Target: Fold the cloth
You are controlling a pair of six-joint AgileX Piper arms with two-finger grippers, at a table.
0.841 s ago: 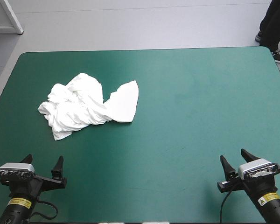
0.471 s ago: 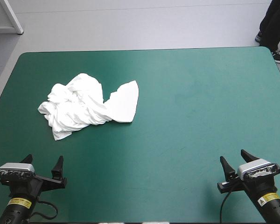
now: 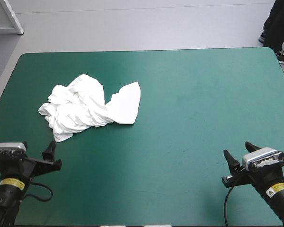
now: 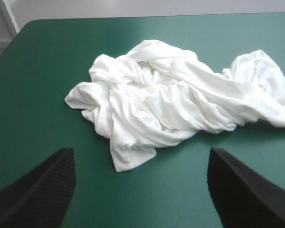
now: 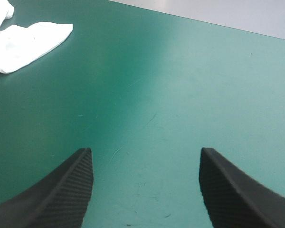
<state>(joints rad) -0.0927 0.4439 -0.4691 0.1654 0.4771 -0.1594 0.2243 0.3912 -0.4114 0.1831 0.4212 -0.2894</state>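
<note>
The white T-shirt (image 3: 87, 106) lies as a crumpled heap on the left half of the teal-green table (image 3: 194, 99), with one flatter flap toward the table's middle. My left gripper (image 3: 34, 153) is near the front left corner, open and empty, just short of the heap's near tip. In the left wrist view the T-shirt (image 4: 180, 99) sits right ahead of the open left gripper (image 4: 140, 190). My right gripper (image 3: 240, 152) stands open and empty near the front right. From the right gripper (image 5: 145, 185), only the T-shirt's flap (image 5: 28, 45) shows, far ahead and to the side.
Bare teal-green cover (image 5: 180, 95) stretches over the middle and right of the table. The table's far edge (image 3: 146, 50) and left edge (image 3: 4, 92) bound the area around the heap.
My left gripper has shifted toward the table's left edge and forward, closer to the T-shirt's near tip. The right gripper has risen slightly. The T-shirt has not moved.
</note>
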